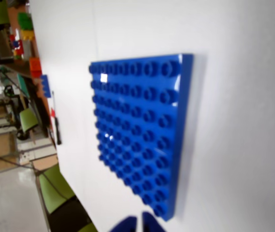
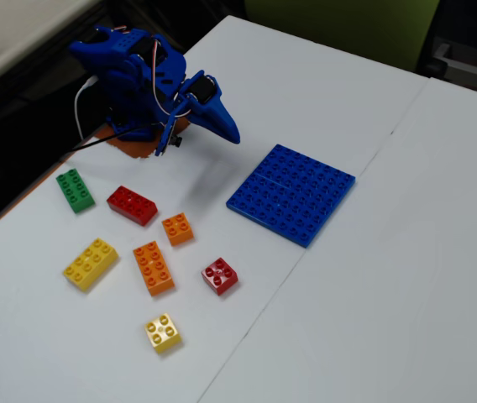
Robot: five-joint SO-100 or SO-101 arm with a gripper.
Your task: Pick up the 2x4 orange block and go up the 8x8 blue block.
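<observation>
On the table, the 2x4 orange block [image 2: 154, 268] is lying untouched left of the 8x8 blue block [image 2: 292, 192]; the gripper [image 2: 232, 134], fingers closed and empty, is needing to open and align lengthwise

In the wrist view the gripper [image 1: 138, 223] is cut by the bottom edge, so only 2 blue fingertips [image 1: 126, 225] show and their gap is hard to judge. The whole picture is soft: the studs of the 8x8 blue block [image 1: 142, 133] are soft-edged but separate, and the coloured bricks [image 1: 27, 29] at the top left are too blurred to sort, perhaps 3 or 4. In the fixed view the gripper [image 2: 230, 134] tapers to a point, its jaws unreadable
</observation>
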